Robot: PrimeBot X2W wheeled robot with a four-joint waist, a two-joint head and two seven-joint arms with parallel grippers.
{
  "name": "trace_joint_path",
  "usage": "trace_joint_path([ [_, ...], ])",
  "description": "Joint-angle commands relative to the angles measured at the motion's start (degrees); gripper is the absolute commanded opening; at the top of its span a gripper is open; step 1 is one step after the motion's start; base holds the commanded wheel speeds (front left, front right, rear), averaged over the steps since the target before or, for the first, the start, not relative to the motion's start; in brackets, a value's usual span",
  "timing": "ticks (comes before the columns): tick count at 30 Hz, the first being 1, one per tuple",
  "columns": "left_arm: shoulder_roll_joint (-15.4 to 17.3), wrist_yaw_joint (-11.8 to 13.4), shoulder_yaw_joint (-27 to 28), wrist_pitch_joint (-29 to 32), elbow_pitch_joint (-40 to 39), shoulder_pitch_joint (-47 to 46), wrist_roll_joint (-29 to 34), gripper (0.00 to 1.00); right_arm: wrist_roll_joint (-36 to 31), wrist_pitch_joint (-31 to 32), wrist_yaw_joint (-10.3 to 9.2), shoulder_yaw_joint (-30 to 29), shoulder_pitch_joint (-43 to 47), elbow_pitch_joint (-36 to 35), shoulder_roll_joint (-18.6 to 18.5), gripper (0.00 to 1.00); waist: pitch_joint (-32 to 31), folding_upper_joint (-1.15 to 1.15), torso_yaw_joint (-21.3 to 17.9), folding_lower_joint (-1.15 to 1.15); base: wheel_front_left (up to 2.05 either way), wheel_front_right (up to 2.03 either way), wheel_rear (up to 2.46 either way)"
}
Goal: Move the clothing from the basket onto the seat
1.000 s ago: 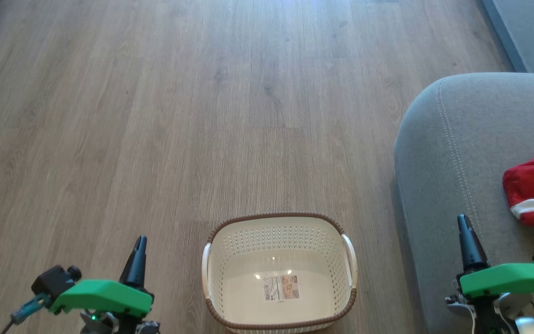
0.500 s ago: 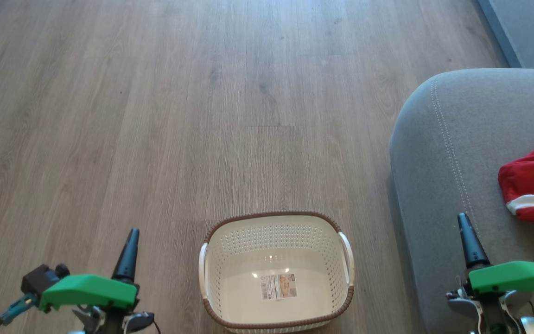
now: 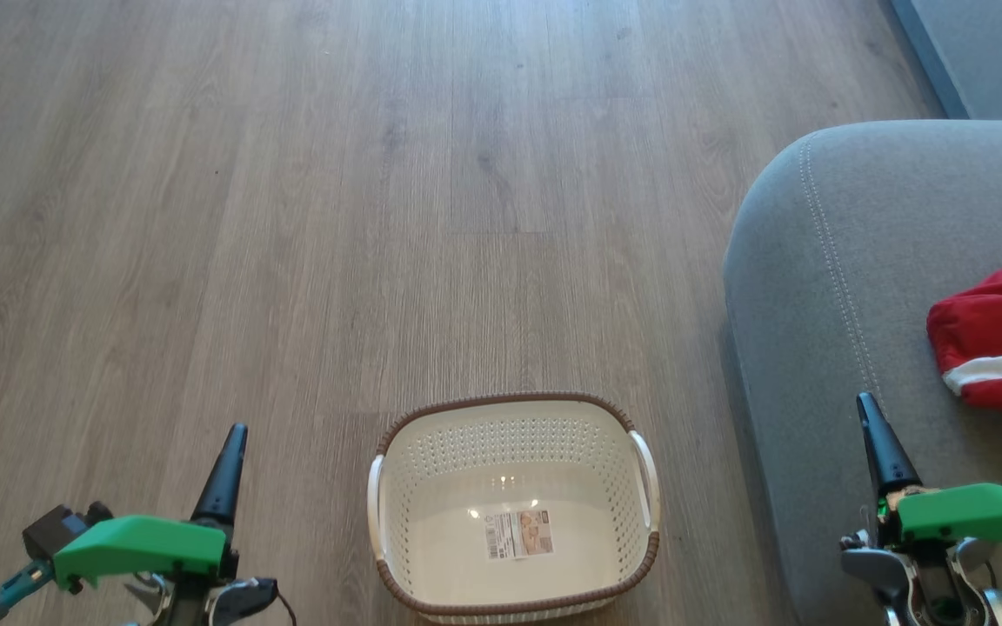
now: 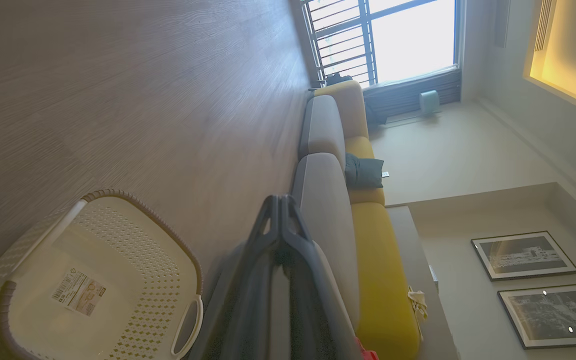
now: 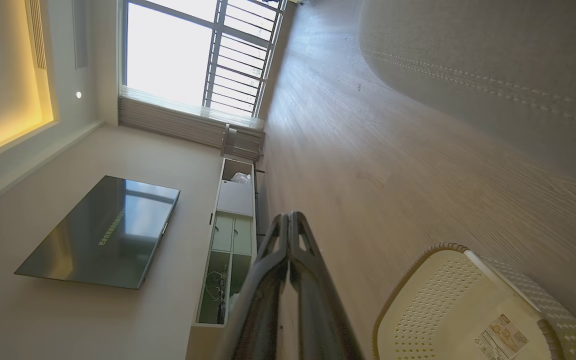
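While the basket (image 3: pixel 510 439) stands on the wood floor (image 3: pixel 379 217) at the bottom centre of the head view, the clothing (image 3: pixel 1001 348) lies on the seat (image 3: pixel 849 261) at the right edge. It is a red bundle with a white stripe, cut off by the frame. The seat fills the right side from near the top down, with a line of pale stitching curving along its rounded corner. The basket is just left of the seat, with a strip of floor between them. Its cream bottom shows plain, with a sticker (image 3: pixel 518 535) on it, and a white handle sits on each side under the brown rim.

At the lower left the left fingers (image 3: pixel 227 474) point up the frame over the floor, left of the basket and apart from it. They are pressed together to one dark tip and hold nothing. At the lower right the right fingers (image 3: pixel 882 452) point up over the seat, below and left of the clothing and clear of it, likewise closed tight on nothing.

Each wrist view shows its own two fingers meeting at the tips. The left one has the basket at lower left. The right one has it at lower right, with a dark screen (image 5: pixel 103 235) on the wall at left.
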Motion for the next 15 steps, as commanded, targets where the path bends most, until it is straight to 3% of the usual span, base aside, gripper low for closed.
trace_joint_path([
  [1,0.5,-0.6,2.0,0.6,-1.8,-3.6,-1.8,0.0,1.9,0.6,0.38,0.8,-3.5,-1.7,-0.7,0.0,0.0,0.0,-0.1,0.0,0.0,0.0,0.0],
  [15,0.5,-1.6,4.1,2.9,-1.8,-4.3,-9.8,0.0,10.4,2.8,0.43,0.6,-4.4,-1.3,-0.8,0.0,0.3,0.0,-0.9,0.0,0.0,0.0,0.0],
])
